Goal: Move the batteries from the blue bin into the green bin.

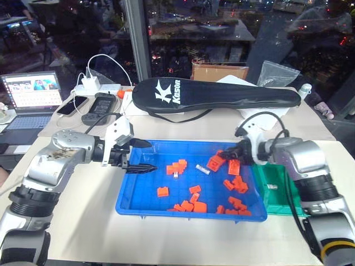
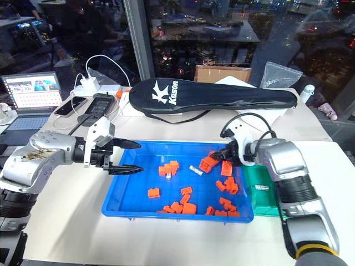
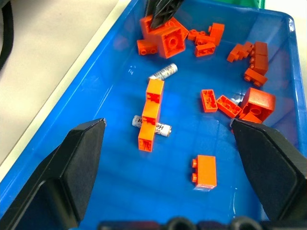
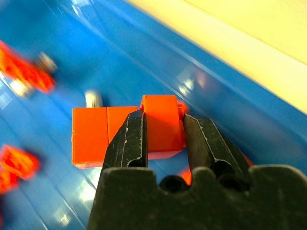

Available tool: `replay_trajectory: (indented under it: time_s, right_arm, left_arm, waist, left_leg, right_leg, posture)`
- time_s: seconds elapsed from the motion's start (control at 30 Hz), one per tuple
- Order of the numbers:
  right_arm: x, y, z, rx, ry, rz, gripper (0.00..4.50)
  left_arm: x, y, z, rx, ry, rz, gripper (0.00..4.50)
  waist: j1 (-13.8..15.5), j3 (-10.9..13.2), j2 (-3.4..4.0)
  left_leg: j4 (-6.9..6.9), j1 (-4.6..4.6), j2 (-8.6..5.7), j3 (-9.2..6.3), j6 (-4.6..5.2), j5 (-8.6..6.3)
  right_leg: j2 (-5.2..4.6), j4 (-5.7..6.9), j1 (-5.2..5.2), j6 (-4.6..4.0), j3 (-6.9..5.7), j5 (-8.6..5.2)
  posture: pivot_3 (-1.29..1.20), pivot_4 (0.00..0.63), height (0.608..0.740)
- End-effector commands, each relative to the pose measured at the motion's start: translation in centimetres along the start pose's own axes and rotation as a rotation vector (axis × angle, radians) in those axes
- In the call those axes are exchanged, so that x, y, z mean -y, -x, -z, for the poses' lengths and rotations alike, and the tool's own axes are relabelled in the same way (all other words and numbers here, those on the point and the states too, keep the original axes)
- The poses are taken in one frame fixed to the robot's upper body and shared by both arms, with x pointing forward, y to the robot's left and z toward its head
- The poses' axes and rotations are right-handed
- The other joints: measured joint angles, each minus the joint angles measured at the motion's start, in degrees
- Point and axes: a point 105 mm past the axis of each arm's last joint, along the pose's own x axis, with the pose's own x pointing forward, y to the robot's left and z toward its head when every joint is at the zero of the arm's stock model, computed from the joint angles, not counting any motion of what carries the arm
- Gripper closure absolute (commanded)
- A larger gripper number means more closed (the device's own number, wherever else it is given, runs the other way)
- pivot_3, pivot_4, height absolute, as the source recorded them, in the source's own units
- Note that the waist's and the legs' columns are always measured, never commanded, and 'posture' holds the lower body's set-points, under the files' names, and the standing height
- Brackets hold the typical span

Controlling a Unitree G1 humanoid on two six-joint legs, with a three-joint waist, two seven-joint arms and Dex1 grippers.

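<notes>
Robot sorts batteries from bricks on a pale table

The right pincer [image 4: 163, 132] is clamped on a glossy orange plastic brick [image 4: 160, 125], apparently clearing it; the left pincer [image 3: 168, 172] hangs apart over two small silvery cylindrical batteries [image 3: 163, 72] lying in the shallow bright-blue gridded bin [image 1: 138, 191], beside the deeper green bin [image 1: 277, 185].

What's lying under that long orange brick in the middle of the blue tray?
A small silvery battery lies crosswise beneath the long orange brick; both ends stick out, its middle is covered.
</notes>
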Motion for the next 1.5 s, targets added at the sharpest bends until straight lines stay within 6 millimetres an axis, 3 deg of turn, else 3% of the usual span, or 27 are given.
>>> replay_trajectory:
  time_s: [0.03,0.13,0.23,0.4,0.67,0.93,1.13,1.3,1.4,1.5]
  right_arm:
    - [-0.5,0.9,-0.7,0.008,0.099,-0.005,2.52]
    - [-0.5,1.3,-1.0,-0.004,0.177,0.015,1.51]
    - [-1.8,1.5,-1.9,-0.003,0.246,-0.034,0.48]
    - [-3.4,-0.1,-4.1,0.084,0.224,-0.073,0.48]
    - [-3.5,-4.1,-3.0,0.024,0.221,-0.082,0.48]
    - [-3.1,-6.6,-2.2,-0.037,0.259,-0.087,0.48]
    - [-3.6,-7.5,-1.7,-0.081,0.358,-0.102,2.15]
    - [-4.1,-7.5,-1.4,-0.101,0.407,-0.123,4.01]
    - [-4.1,-6.8,-2.3,-0.066,0.411,-0.117,4.25]
    - [-4.1,-3.7,-6.2,0.062,0.43,-0.092,4.25]
  left_arm:
    - [-0.2,0.4,-0.7,0.017,-0.039,-0.015,0.0]
    - [-0.1,0.3,-0.7,0.017,-0.04,-0.011,0.0]
    - [-0.1,0.2,-0.8,0.017,-0.042,-0.01,0.0]
    - [-0.1,0.3,-0.8,0.015,-0.043,-0.011,0.0]
    - [0.1,0.7,-0.7,0.017,-0.036,-0.031,0.0]
    - [0.4,1.0,-0.5,0.018,-0.027,-0.05,0.0]
    - [0.6,1.1,-0.4,0.018,-0.021,-0.064,0.0]
    - [0.8,1.0,-0.2,0.019,-0.013,-0.065,0.0]
    - [0.9,0.9,-0.2,0.025,-0.007,-0.059,0.0]
    - [0.8,0.5,-0.5,0.047,-0.006,-0.042,0.0]
  waist:
    - [-0.1,0.0,0.0]
    - [-0.1,0.0,-0.01]
    - [-0.2,0.0,-0.01]
    - [-0.8,0.0,-0.03]
    - [-0.6,0.0,-0.04]
    - [-0.7,0.0,-0.04]
    - [-0.8,0.0,-0.03]
    - [-0.7,0.0,-0.03]
    - [-0.7,0.0,-0.03]
    - [-0.6,0.1,0.01]
  left_leg:
    - [0.0,0.0,0.0,0.0,0.0,0.0]
    - [-0.01,0.02,0.0,-0.01,0.0,0.0]
    - [0.0,0.01,0.0,-0.01,0.0,0.0]
    - [0.0,0.04,0.0,-0.02,0.0,0.0]
    - [0.01,-0.05,0.0,-0.04,0.0,0.0]
    - [-0.01,-0.02,0.0,-0.04,0.0,0.0]
    - [-0.03,0.04,0.0,-0.04,0.0,0.0]
    - [-0.01,0.05,0.0,-0.04,0.0,0.0]
    - [-0.01,0.05,0.0,-0.04,0.0,0.0]
    - [-0.01,-0.01,0.0,-0.04,0.0,0.0]
  right_leg:
    - [0.0,0.0,0.0,0.02,0.0,-0.01]
    - [0.0,0.02,0.0,0.05,0.0,-0.03]
    - [0.0,0.01,0.0,0.09,0.0,-0.05]
    - [0.0,0.03,-0.01,0.09,0.0,-0.05]
    - [0.0,0.0,-0.03,0.0,-0.01,0.0]
    - [0.01,0.03,-0.03,-0.01,-0.02,0.0]
    - [0.02,0.07,-0.01,-0.01,-0.02,-0.02]
    - [0.02,0.06,0.02,-0.01,-0.02,-0.02]
    - [0.01,0.07,0.01,-0.01,-0.02,-0.02]
    - [0.01,0.08,-0.03,-0.03,-0.02,-0.01]
  posture:
    - [0.0,0.15,0.696]
    - [0.0,0.15,0.696]
    - [0.0,0.15,0.696]
    - [0.0,0.15,0.696]
    - [0.0,0.15,0.696]
    - [0.0,0.15,0.696]
    - [0.0,0.15,0.696]
    - [0.0,0.15,0.696]
    - [0.0,0.15,0.696]
    - [0.0,0.15,0.696]
